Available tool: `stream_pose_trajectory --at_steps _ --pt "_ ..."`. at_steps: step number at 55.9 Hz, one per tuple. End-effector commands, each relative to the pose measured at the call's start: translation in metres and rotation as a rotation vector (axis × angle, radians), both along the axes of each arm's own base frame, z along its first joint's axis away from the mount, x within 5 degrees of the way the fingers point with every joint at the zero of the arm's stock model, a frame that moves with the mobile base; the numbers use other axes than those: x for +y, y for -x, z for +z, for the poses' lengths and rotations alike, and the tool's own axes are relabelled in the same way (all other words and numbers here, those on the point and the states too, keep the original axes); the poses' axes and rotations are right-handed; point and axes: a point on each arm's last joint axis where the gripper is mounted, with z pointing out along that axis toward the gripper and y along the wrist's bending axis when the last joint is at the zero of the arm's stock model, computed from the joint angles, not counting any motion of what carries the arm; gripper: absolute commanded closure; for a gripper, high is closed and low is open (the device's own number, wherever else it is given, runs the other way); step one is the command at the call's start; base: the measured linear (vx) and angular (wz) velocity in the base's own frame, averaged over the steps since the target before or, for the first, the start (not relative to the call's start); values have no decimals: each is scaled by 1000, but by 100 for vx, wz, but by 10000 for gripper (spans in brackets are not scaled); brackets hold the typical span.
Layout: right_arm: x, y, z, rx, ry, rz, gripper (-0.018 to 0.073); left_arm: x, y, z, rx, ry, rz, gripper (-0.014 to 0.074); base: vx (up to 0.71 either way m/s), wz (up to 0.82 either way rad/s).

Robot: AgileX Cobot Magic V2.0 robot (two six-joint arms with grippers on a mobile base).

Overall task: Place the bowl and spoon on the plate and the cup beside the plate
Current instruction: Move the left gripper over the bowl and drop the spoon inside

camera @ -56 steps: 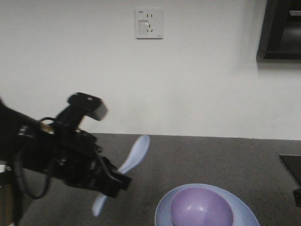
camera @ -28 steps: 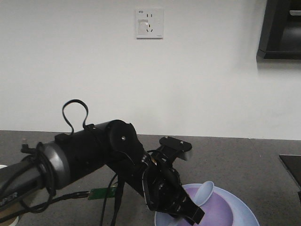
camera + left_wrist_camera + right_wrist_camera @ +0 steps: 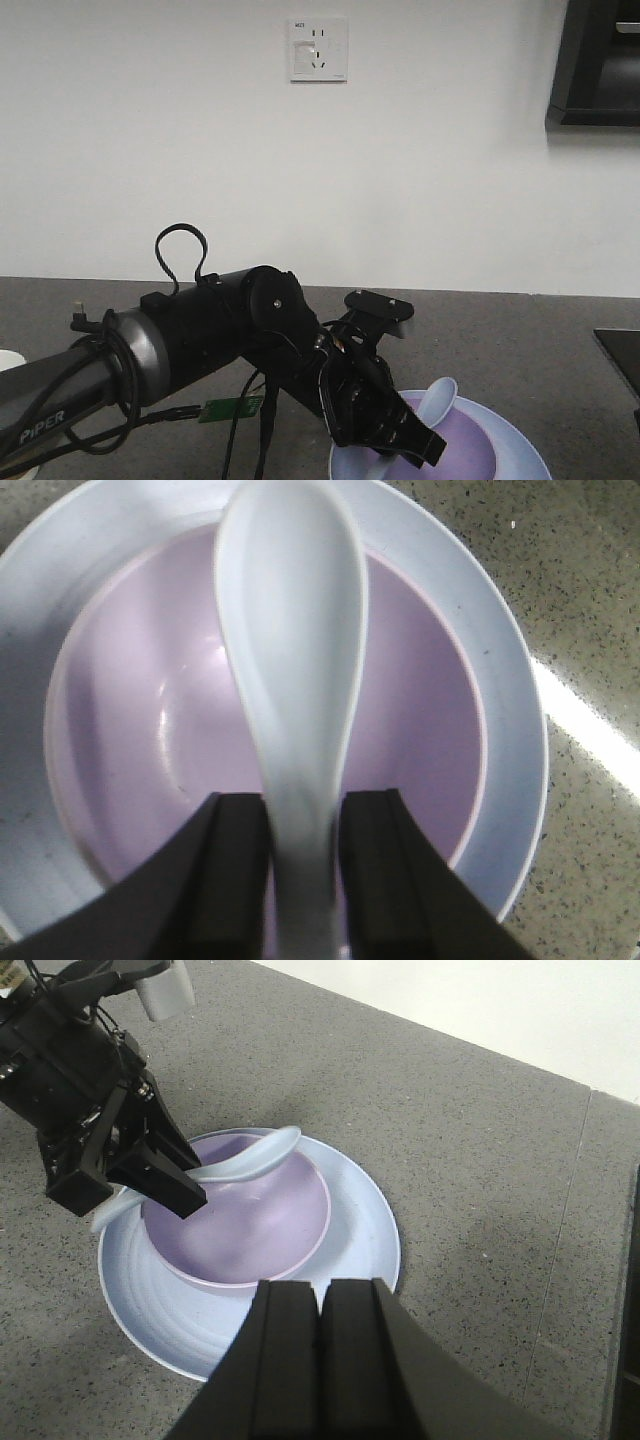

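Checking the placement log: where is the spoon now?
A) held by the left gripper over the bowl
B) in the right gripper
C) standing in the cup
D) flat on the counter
A: the left gripper pinches the spoon by the handle, scoop over the bowl.

The bowl (image 3: 250, 1220) is showing a plain, smooth lavender-purple. The plate (image 3: 350, 1230) is showing pale blue with faint concentric rings. The spoon (image 3: 290, 630) is gleaming pale blue-white. The table (image 3: 450, 1140) is showing dark grey with fine light speckles. The left claw (image 3: 300, 800) and right claw (image 3: 320, 1290) are showing matte black.
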Motion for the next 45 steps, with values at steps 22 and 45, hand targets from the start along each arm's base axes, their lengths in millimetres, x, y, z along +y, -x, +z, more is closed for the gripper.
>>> stream_pose_trajectory --at_steps 22,45 --pt "-1 -1 14 -98 -11 -11 568 24 18 79 -213 -12 -17 62 0 0" --pt "-1 -1 14 -98 -11 -11 568 145 46 177 -617 -517 365 62 0 0"
